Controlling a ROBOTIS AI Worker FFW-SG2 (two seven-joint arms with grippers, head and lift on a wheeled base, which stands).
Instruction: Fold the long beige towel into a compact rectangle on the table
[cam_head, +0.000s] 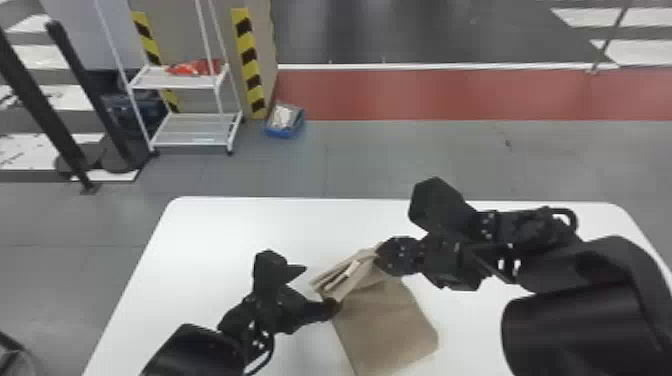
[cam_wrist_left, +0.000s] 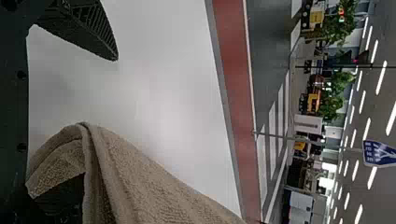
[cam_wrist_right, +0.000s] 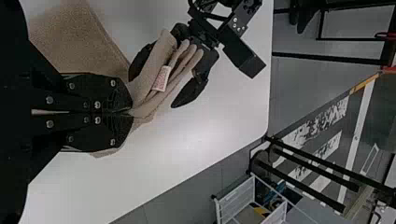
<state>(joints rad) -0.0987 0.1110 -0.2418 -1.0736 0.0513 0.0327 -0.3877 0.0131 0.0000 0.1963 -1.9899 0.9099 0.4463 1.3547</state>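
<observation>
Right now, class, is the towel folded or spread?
Partly folded: the towel is gathered in layers at the right gripper, its nearer part flat on the table.

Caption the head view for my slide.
Right hand grips the towel on a table; left hand, open, at its folds.

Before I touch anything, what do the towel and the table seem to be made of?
The towel looks like soft, dull cloth, maybe cotton: its surface is fuzzy and nubbly, and it bends into floppy folds. The table has a smooth, slightly shiny white top, perhaps plastic-coated board, but its look can't settle that.
</observation>
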